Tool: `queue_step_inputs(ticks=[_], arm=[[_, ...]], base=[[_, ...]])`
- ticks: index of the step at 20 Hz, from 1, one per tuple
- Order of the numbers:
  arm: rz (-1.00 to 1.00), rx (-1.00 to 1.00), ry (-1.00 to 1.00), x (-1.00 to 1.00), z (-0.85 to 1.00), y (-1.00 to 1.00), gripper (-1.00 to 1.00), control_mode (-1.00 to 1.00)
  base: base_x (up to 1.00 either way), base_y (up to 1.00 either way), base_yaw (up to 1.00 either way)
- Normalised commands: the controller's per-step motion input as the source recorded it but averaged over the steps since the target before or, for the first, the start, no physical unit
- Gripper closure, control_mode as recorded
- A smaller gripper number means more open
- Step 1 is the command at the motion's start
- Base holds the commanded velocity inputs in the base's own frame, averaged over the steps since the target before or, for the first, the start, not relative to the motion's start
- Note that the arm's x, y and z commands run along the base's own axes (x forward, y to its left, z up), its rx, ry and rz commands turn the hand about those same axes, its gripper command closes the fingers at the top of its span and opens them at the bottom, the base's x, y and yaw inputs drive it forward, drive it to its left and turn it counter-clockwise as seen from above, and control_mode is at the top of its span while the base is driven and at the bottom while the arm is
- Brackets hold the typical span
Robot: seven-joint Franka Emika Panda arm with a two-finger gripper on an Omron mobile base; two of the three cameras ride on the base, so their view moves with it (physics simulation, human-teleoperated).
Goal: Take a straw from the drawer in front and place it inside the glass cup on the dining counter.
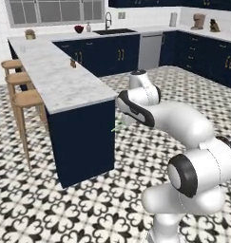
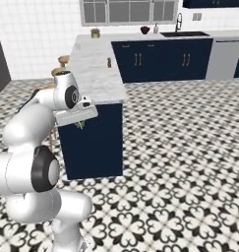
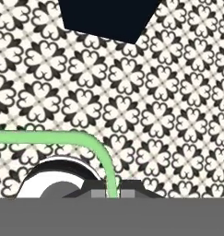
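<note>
Wooden stools [image 1: 22, 97] stand along the left side of the marble desk [image 1: 60, 78]. A small glass cup [image 1: 73, 63] sits on the desk, well apart from the arm. Right of the desk's navy end, the tool [image 3: 113, 192] is clenched on the bent green straw [image 3: 97, 150], above the patterned floor [image 3: 168, 115].

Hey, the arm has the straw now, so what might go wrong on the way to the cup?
The hand is shut on the straw near one end, so the long free part may swing or slip. The hand sits beside the counter, above its top; dipping carelessly might knock the straw on the edge. The cup is small and far along the counter, a narrow target.
</note>
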Motion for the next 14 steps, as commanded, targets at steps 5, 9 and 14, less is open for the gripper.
queue_step_inputs(ticks=[5, 9, 14], arm=[[0.00, 0.00, 0.00, 0.00, 0.00, 0.00, 1.00, 1.00], [0.00, 0.00, 0.00, 0.00, 0.00, 0.00, 1.00, 1.00], [0.00, 0.00, 0.00, 0.00, 0.00, 0.00, 1.00, 1.00]], base=[[0.11, 1.00, -0.31], [0.18, 1.00, -0.31], [0.18, 1.00, -0.30]])
